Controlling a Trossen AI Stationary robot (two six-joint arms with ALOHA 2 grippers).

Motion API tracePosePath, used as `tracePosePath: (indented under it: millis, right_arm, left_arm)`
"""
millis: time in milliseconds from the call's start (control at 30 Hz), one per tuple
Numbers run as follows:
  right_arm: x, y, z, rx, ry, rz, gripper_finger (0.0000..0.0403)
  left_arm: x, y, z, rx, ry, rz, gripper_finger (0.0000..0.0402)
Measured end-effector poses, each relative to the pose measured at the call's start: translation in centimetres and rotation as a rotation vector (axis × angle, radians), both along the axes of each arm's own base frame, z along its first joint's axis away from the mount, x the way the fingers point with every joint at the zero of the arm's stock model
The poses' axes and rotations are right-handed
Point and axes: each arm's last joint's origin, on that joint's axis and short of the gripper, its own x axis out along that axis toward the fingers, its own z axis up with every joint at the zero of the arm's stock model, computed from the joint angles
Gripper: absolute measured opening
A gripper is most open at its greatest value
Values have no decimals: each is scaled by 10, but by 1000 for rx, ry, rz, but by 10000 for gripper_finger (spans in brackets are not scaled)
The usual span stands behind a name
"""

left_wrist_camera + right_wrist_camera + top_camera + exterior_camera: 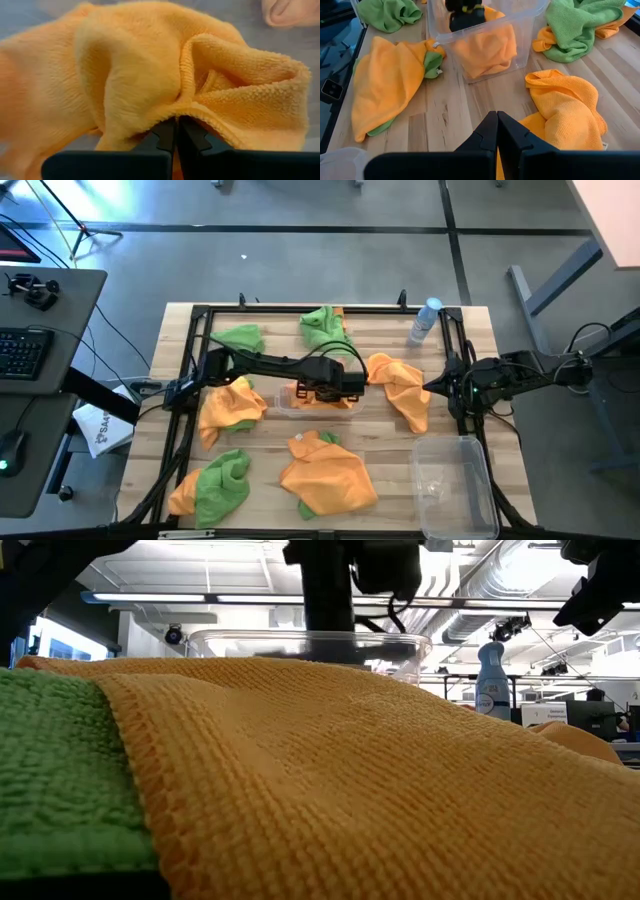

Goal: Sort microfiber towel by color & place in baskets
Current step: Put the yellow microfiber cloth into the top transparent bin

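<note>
My left gripper [335, 387] reaches down into the clear basket [318, 402] at the table's middle and is shut on an orange towel [150, 75]. The right wrist view shows the same basket [530, 20] with the orange towel [487, 50] on its floor. My right gripper [497, 127] is shut near the table's right edge [440, 385], beside another orange towel [567, 107]. A second basket [455, 485] stands at the near right corner. More orange [325, 475] and green [240, 337] towels lie crumpled on the table. My left gripper pinches a hemmed edge [200, 112] of the orange towel between its two fingers, where the cloth is folded over on itself. The fingers come from above, pointing down into the basket. The towel bunches slack below them inside the basket.
A clear bottle with a blue cap [425, 320] stands near the far right corner. A black frame [200, 315] runs along the table's edges. An orange towel [233, 405] lies just left of the middle basket, and a green-and-orange pile [215, 485] sits at the near left.
</note>
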Motion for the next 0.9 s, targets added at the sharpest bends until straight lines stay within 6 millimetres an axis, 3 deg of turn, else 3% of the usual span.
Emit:
tracePosePath:
  millis: [233, 667, 767, 900]
  right_arm:
    - [0, 0, 0, -13, 5, 8, 0]
    - [0, 0, 0, -12, 5, 7, 0]
    - [0, 0, 0, -13, 5, 8, 0]
    - [0, 0, 0, -13, 6, 8, 0]
  left_arm:
    - [5, -4, -25, -26, 45, 31, 12]
    - [5, -4, -28, -51, 62, -16, 116]
    - [2, -4, -16, -41, 58, -30, 123]
    - [-5, -3, 14, 1, 12, -27, 125]
